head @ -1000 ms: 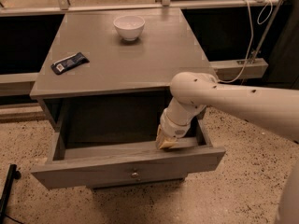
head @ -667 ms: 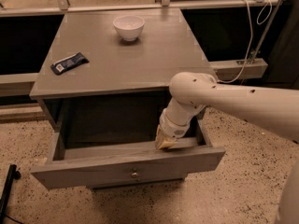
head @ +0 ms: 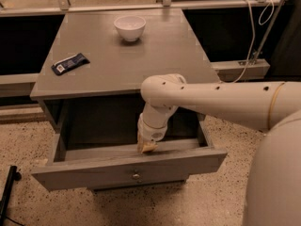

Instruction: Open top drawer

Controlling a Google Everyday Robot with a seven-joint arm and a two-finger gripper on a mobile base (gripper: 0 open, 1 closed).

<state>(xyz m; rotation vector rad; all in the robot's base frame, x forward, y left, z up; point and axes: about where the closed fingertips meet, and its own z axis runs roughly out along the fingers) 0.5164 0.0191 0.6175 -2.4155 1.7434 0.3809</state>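
Note:
The top drawer is a grey wooden drawer with a small round metal knob at the centre of its front. It stands pulled well out from under the grey table top, and its inside shows dark with nothing visible in it. My gripper points down into the drawer from the white arm. Its tip is just behind the inner side of the drawer front, a little right of the knob. The lower drawers are hidden under the open one.
A white bowl stands at the back of the table top. A dark blue packet lies at its left. A white cable hangs at the right. A black bar leans at the lower left on the speckled floor.
My gripper and forearm have shifted left along the inside of the drawer front. The drawer stays about as far out as before.

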